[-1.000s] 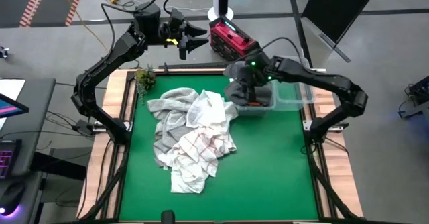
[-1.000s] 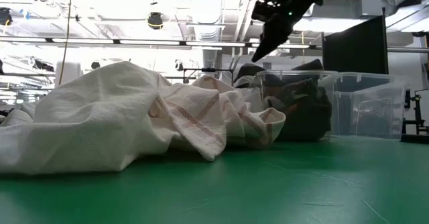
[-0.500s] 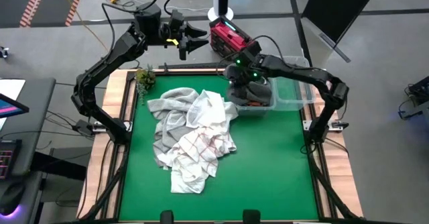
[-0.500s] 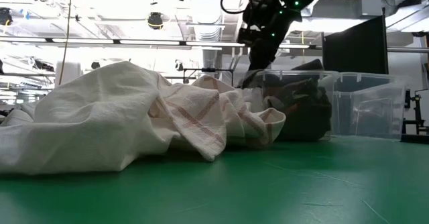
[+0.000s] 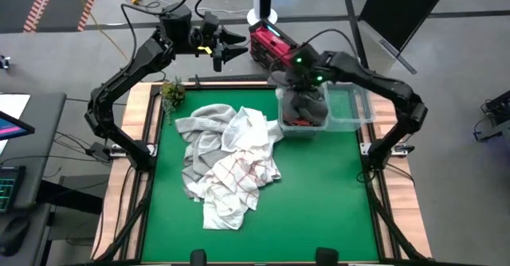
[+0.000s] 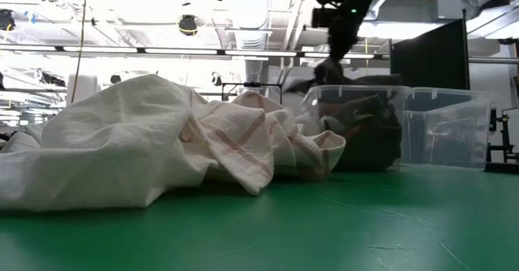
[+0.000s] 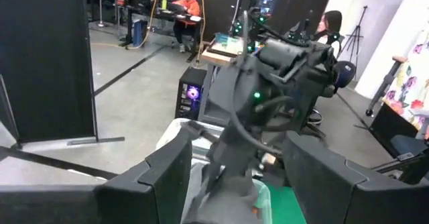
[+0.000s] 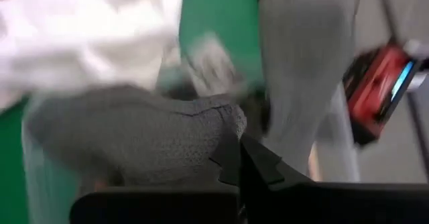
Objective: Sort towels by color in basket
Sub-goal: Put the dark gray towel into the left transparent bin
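Observation:
A pile of towels [image 5: 227, 158], white, light grey and red-checked white, lies on the green table [image 5: 319, 202]. A clear bin [image 5: 303, 121] at the far right holds a dark grey towel [image 5: 307, 107] with a bit of rust-orange cloth beside it. My right gripper [image 5: 301, 87] is over this bin, shut on the dark grey towel [image 8: 134, 137]. My left gripper [image 5: 231, 47] waits open beyond the table's far edge, holding nothing. My right gripper pinches a raised bunch of the dark grey towel [image 8: 214, 133] between its two fingers, slanting down from above. One layer or several, I cannot tell. The cloth is drawn up above the bin's rim [image 6: 324, 75], and its lower part stays inside the bin.
A second clear bin [image 5: 351, 107] stands right of the first. A small plant [image 5: 171, 91] sits at the far left corner. A red device [image 5: 275, 47] stands beyond the far edge. There is free green table near the front edge. People sit in the room behind.
My right gripper dipped into the bin, shut on the dark grey towel, then rose and shifted toward the far edge, tipping more steeply downward. The towel's top has been drawn up above the rim while the rest stays in the bin.

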Controlling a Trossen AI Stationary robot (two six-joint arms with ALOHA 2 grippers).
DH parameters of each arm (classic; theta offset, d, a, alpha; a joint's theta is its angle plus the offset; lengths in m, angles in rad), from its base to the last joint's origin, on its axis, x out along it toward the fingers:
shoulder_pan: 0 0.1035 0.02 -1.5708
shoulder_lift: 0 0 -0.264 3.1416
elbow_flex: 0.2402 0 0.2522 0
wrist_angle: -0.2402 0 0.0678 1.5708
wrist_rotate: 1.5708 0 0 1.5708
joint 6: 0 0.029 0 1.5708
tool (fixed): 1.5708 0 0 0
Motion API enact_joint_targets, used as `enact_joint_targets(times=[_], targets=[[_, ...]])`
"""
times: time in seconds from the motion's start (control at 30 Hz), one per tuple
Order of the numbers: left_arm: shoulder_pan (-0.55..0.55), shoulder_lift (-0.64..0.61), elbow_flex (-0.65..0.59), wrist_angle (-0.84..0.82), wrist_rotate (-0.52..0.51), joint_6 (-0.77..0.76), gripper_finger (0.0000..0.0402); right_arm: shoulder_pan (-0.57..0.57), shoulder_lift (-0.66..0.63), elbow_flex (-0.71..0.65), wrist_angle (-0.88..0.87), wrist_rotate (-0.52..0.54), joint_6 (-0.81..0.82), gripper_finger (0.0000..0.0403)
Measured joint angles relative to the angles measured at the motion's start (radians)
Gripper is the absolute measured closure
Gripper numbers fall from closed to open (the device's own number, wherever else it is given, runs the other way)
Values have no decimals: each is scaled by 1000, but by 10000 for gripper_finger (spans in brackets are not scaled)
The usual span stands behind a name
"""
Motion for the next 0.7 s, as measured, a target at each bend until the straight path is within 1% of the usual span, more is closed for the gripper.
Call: enact_joint_targets(times=[0.13,0.2,0.27,0.33,0.5,0.57,0.7], targets=[[0,0,0,0,0,0,178,-83,-3,-2,-177,0,13,384],[0,0,0,1,0,-4,178,-130,12,-17,-219,0,44,384],[0,0,0,2,0,-5,178,-166,35,-49,-211,-3,69,384],[0,0,0,2,0,-6,178,-176,59,-87,-165,-8,65,384],[0,0,0,2,0,-23,178,-150,136,-168,-46,-45,14,384],[0,0,0,1,0,-24,178,-133,177,-183,-38,-60,-4,384],[0,0,0,1,0,-23,178,-105,232,-181,-49,-56,-40,378]])
